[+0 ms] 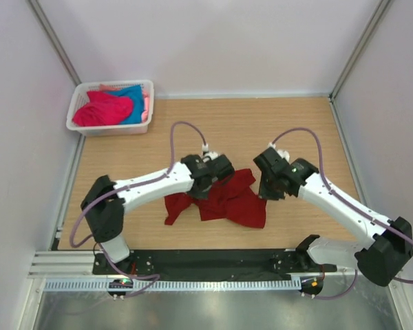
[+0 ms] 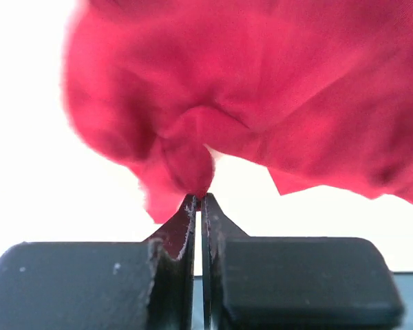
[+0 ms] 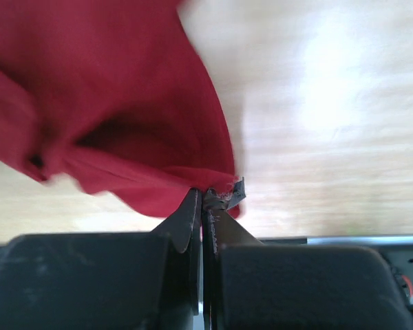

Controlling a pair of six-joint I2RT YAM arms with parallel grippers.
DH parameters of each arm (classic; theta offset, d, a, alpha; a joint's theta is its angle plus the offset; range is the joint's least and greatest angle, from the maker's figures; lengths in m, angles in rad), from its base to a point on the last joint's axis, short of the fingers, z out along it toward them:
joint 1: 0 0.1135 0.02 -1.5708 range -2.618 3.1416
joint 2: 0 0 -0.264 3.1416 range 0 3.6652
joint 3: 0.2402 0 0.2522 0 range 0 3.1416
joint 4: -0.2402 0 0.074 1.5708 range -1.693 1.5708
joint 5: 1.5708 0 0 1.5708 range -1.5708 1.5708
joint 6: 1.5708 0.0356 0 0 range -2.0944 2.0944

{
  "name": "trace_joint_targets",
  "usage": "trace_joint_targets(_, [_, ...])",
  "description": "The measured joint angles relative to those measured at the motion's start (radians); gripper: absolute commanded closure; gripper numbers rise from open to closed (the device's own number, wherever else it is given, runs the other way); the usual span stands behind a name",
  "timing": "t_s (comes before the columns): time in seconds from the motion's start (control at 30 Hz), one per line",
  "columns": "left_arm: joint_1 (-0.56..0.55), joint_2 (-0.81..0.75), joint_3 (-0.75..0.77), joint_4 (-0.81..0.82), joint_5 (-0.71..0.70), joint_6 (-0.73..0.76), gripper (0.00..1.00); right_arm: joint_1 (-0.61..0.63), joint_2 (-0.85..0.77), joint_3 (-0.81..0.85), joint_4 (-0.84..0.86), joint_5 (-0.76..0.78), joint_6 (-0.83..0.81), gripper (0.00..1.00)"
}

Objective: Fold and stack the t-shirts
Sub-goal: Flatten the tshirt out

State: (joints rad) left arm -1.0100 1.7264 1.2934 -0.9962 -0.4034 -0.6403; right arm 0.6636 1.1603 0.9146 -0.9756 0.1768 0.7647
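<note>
Left wrist view: the left gripper (image 2: 200, 199) has its two black fingers pressed together on a pinched fold of the dark red soft cloth t-shirt (image 2: 261, 89), which bulges bunched and wrinkled beyond the tips. On the right wrist camera, the right gripper (image 3: 203, 194) is likewise clamped on a thin edge of this shirt, and the cloth drapes away to the left over the pale wooden table (image 3: 330, 103). From above, the shirt lies crumpled near the middle of the table, between the two grippers. The left one grips its far left part and the right one its far right corner, while a loose flap trails to the near left. Well apart, in the far left corner, a white plastic lattice basket (image 1: 109, 128) holds a bright pink t-shirt (image 1: 103, 110) and a turquoise blue t-shirt (image 1: 133, 96), both heaped unfolded.
</note>
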Motion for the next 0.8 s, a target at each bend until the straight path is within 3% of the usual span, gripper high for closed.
trace_joint_targets(0.13, [0.047, -0.122, 0.317, -0.144, -0.111, 0.019, 1.00, -0.055, 0.065, 0.352, -0.102, 0.134, -0.028, 0.99])
trace_joint_targets(0.27, [0.137, -0.291, 0.521, -0.214, -0.227, 0.033, 1.00, -0.103, 0.116, 0.728, -0.147, 0.258, -0.063, 0.99])
trace_joint_targets(0.43, [0.177, -0.361, 0.709, -0.294, -0.376, 0.094, 1.00, -0.124, 0.121, 0.974, -0.199, 0.393, -0.102, 0.99])
trace_joint_targets(0.57, [0.177, -0.384, 0.711, -0.307, -0.420, 0.122, 1.00, -0.125, 0.098, 1.008, -0.272, 0.445, -0.095, 0.99])
trace_joint_targets(0.8, [0.177, -0.608, 0.404, -0.312, -0.347, 0.045, 1.00, -0.124, -0.097, 0.762, -0.341, 0.454, 0.000, 0.99])
